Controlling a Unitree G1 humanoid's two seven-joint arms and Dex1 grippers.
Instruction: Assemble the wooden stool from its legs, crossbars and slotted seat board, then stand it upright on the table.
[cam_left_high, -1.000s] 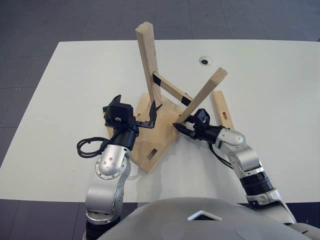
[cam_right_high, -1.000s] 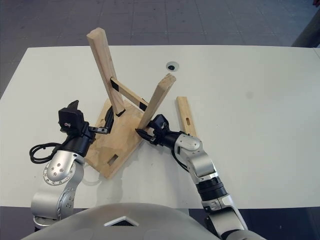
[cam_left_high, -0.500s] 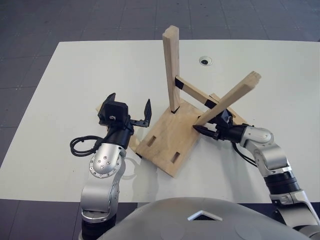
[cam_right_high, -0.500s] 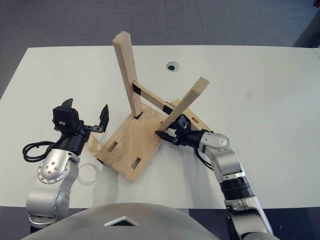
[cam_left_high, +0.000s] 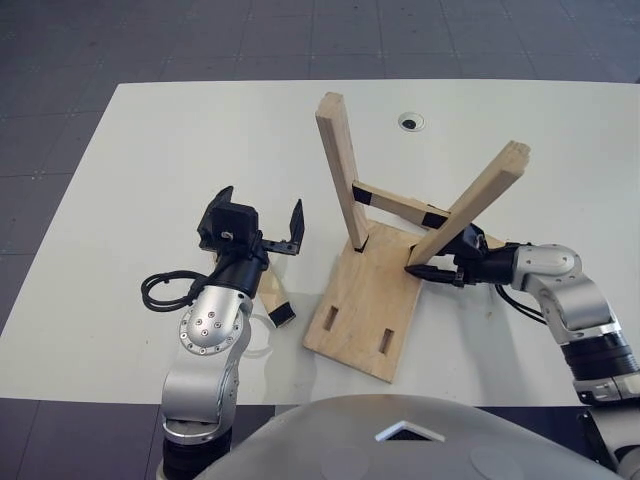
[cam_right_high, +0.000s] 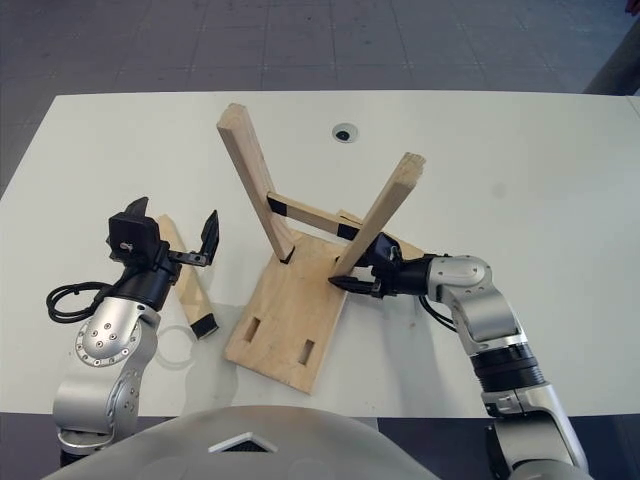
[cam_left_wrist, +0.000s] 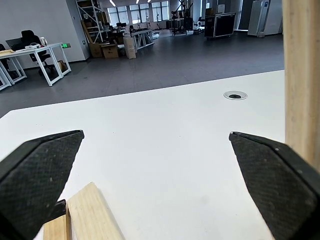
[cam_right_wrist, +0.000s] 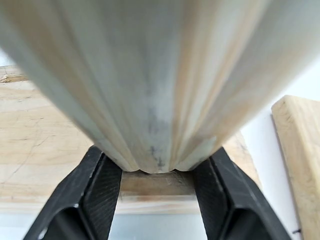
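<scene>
The seat board (cam_left_high: 365, 300) had swung from left of centre to lower centre, drawn by my right pincer (cam_left_high: 420, 270) clamped low on the tilted leg (cam_left_high: 470, 200); my left pincer (cam_left_high: 260, 208) hung wide open at left, and I judged the grip must stay low and firm so the board slid flat.

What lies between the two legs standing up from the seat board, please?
A crossbar with black ends runs from the steeper leg to the slanted leg, above the seat board; both eye views show it.

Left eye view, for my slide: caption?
Right end effector grips the tilted leg low, at the seat board.
</scene>
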